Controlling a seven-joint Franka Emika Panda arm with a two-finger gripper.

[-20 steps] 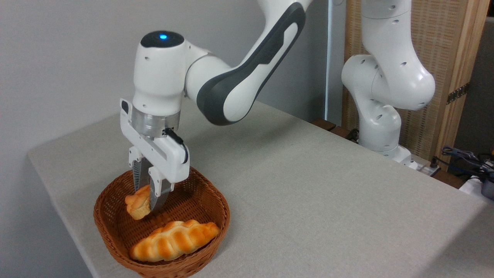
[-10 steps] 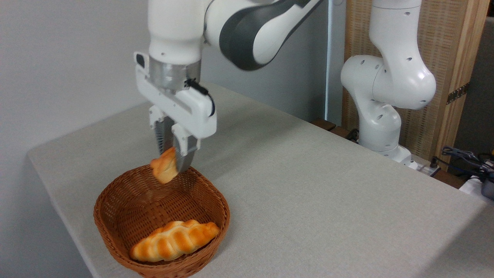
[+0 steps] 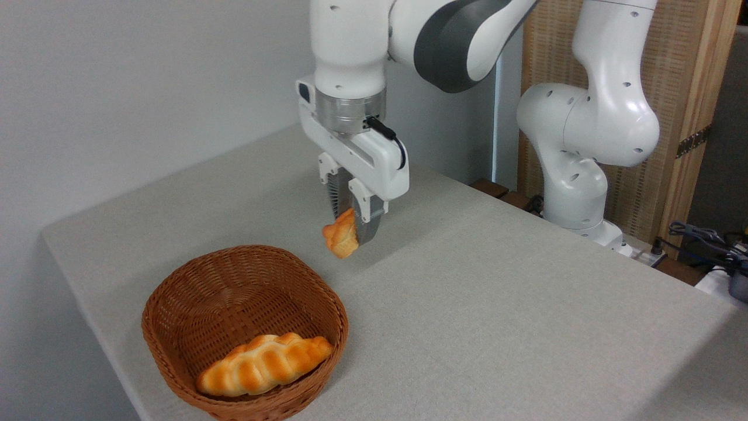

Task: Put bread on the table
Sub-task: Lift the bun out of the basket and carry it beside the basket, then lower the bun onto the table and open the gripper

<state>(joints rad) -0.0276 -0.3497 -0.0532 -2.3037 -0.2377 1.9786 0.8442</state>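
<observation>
Camera view: a single fixed view looked down across the surface from one corner.
Arm: the white and grey arm reached in from the upper right, its wrist pointing straight down over the middle-left part of the surface.
Gripper: the gripper (image 3: 349, 229) hung above the surface, up and to the right of the basket.
Fingers: the fingers (image 3: 367, 225) were drawn in narrow and clamped on the bread, one on either side of it.
Bread: the bread (image 3: 340, 235), a small orange-golden bun, was held in the air between the fingers, tilted, with most of it sticking out to the left and below the tips.
Bread position: it was clear of the basket and not touching the surface; a faint shadow lay on the cloth just below and to the right of it.
Surface: the table (image 3: 497, 304) had a light grey-beige cloth-like top with a rounded corner at the left.
Basket: a brown woven wicker basket (image 3: 175, 295) stood on the surface near the front left edge.
Loaf: a long braided golden loaf (image 3: 264, 362) lay inside the basket against its front wall.
Robot base: the arm's white base (image 3: 575, 202) stood at the far right edge of the surface.
Background: a plain pale wall stood behind on the left, a woven wooden screen (image 3: 689, 64) on the right, and dark cables (image 3: 701, 240) lay at the far right.
</observation>
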